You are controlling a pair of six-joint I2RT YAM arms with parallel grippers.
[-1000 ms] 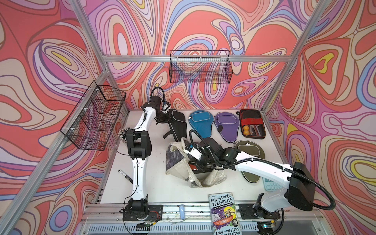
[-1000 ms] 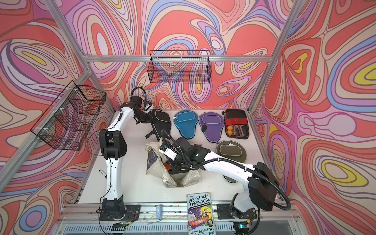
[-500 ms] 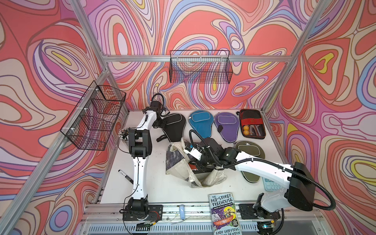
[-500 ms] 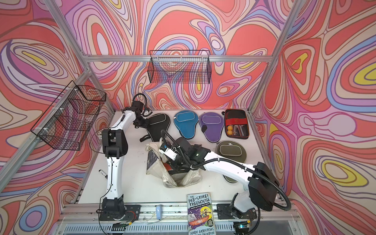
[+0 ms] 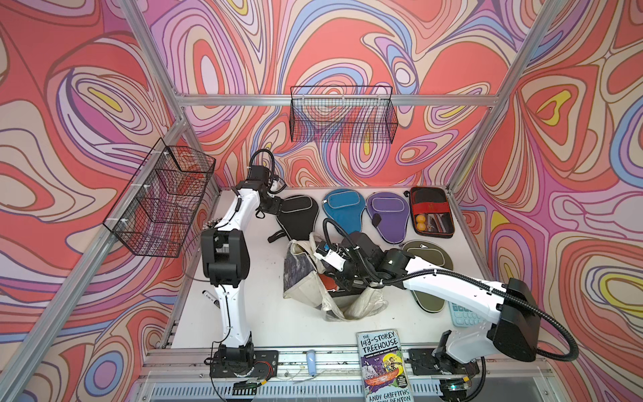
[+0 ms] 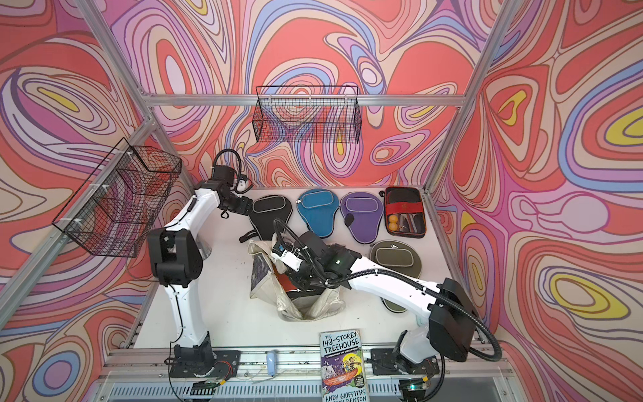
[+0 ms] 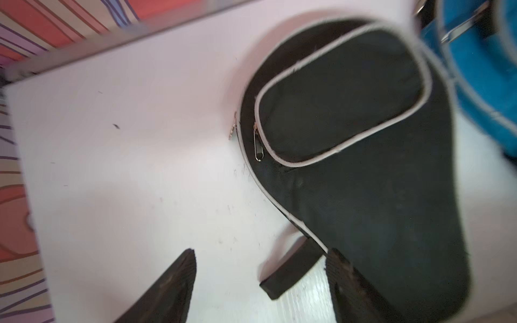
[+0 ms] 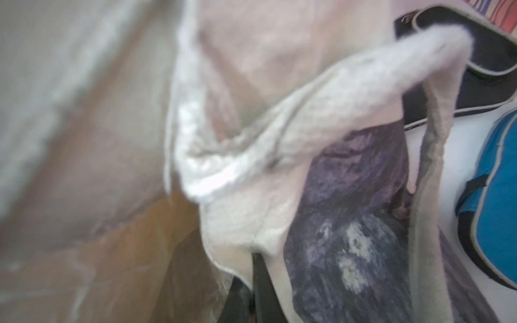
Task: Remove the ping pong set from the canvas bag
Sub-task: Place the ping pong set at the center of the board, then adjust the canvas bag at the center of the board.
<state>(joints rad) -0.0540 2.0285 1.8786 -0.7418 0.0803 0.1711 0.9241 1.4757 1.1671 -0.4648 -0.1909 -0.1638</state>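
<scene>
Out on the white table [image 5: 264,306]: four paddle-shaped zip covers, namely black cover [image 5: 300,214], blue cover [image 5: 342,212], purple cover [image 5: 388,217] and olive cover [image 5: 428,257], plus one rectangular case [image 5: 431,205] holding two orange balls [image 5: 422,220]. All laid flat, long axes running back to front; covers' round heads toward the back wall, handle ends toward the front.

Slumped mid-table: one canvas bag [image 5: 299,275], something red [image 5: 327,281] showing inside.

Left gripper [image 7: 261,251] spread wide, gripping nothing, above the table at the black cover's left edge. A second ago tilted up at the jaws, now flat and let go.

Right gripper [image 8: 249,279] deep in the bag's mouth, closed on a fold of cream canvas, unmoved since.

One paperback [image 5: 382,365] at the front edge; two wire baskets [image 5: 342,118] on the walls.
</scene>
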